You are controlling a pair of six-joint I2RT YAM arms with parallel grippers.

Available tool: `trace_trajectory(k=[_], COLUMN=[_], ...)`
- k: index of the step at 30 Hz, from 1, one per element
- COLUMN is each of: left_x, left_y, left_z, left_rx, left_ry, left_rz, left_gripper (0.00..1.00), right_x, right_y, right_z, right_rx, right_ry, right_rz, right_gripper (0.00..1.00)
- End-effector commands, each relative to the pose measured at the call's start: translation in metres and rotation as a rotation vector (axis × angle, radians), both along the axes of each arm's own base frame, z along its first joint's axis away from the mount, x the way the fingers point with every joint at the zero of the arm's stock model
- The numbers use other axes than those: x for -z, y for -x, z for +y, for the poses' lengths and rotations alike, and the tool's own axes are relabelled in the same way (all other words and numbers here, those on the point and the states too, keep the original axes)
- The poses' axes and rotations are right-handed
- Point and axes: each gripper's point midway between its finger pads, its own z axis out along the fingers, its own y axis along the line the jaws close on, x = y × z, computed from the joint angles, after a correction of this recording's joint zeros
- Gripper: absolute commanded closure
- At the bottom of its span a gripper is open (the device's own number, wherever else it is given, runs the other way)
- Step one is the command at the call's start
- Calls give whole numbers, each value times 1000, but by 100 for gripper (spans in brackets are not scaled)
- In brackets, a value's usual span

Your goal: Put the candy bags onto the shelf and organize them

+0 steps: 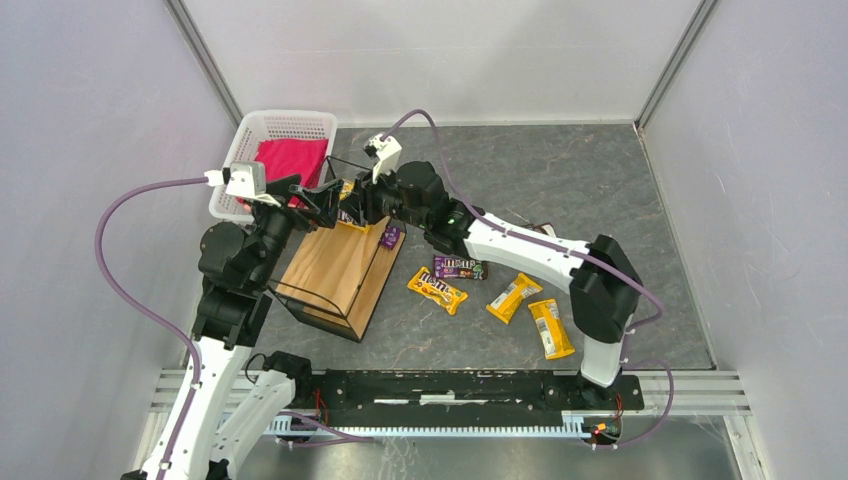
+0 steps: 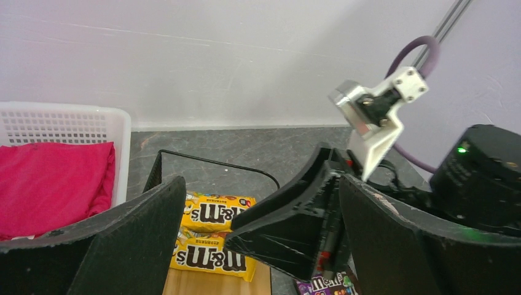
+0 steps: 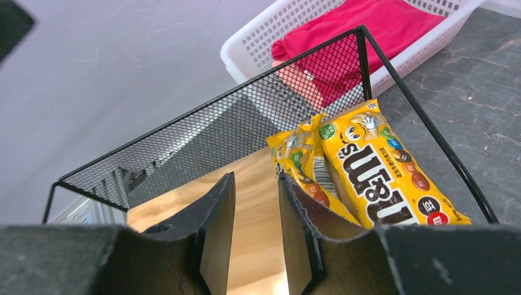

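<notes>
The shelf (image 1: 335, 265) is a black wire rack with a wooden top, left of centre. Two yellow candy bags (image 1: 348, 203) lie side by side at its far end; they also show in the left wrist view (image 2: 212, 212) and the right wrist view (image 3: 375, 172). My right gripper (image 3: 257, 181) is slightly open and empty over the wooden top. My left gripper (image 2: 261, 184) is open wide and empty, close beside the right gripper's fingers (image 2: 295, 227). A purple bag (image 1: 390, 237) lies on the shelf, at its right edge.
On the table right of the shelf lie a purple bag (image 1: 459, 267) and three yellow bags (image 1: 437, 291), (image 1: 514, 297), (image 1: 551, 328). A white basket (image 1: 285, 125) with a pink cloth (image 1: 290, 160) stands behind the shelf at the back left. Walls enclose the table.
</notes>
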Motion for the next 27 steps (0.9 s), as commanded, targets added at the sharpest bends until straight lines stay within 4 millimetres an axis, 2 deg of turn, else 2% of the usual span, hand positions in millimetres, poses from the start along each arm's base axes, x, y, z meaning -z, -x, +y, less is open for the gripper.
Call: trace_trajectory(k=[1,7,15,23,27], left_x=[-11,-11,-11,-10,-9], left_y=[1,1,1,0,-1], left_z=[5,5,6,5,6], left_rx=[-20,-20,-22,-18,-24], left_ry=[-40,-40,-38,-39,-40], left_rz=[-55,-55,-56,-52,-49], left_gripper=[0,0,0,0,0], right_x=[-16,2,26,30,34], right_y=[-11,-21,-26,-29,-35], right_z=[15,19,26,27,21], right_rx=[11,46,48,56,99], right_ry=[-68,-40,-3,25,49], right_rz=[-5,2,29,29,28], right_gripper=[62,63,63,63,63])
